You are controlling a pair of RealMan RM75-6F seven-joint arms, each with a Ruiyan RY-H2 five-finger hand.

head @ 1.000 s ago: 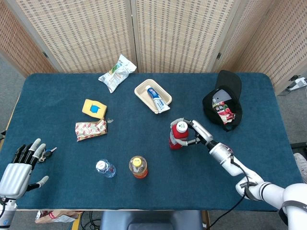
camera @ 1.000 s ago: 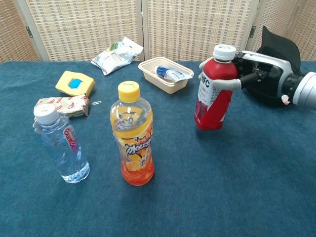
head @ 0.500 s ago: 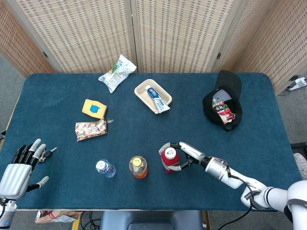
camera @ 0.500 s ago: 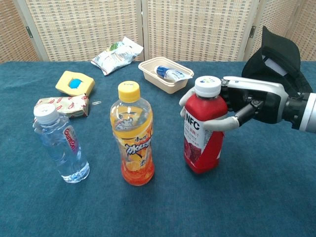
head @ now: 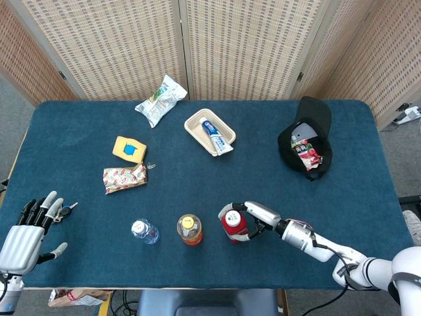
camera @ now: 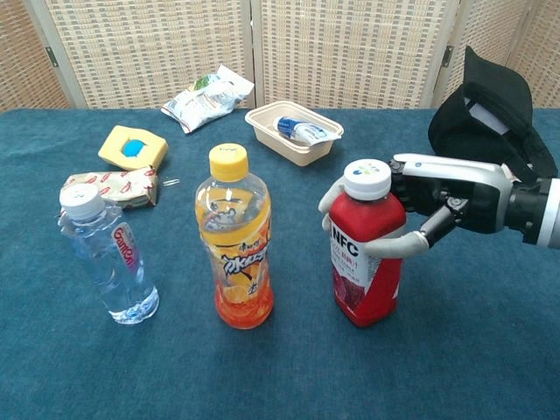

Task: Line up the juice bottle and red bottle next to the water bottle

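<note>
Red bottle (camera: 367,262) now in line, right of juice bottle (camera: 235,241).
Right hand (camera: 437,206) grips it; left hand (head: 26,230) spread, idle.

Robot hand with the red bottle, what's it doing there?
The right hand holds the red bottle upright on the blue table, just to the right of the orange juice bottle. The water bottle stands on the juice bottle's other side, so the three now make a row along the front of the table. The hand has not let go yet. The left hand rests open at the table's corner, holding nothing.
</note>
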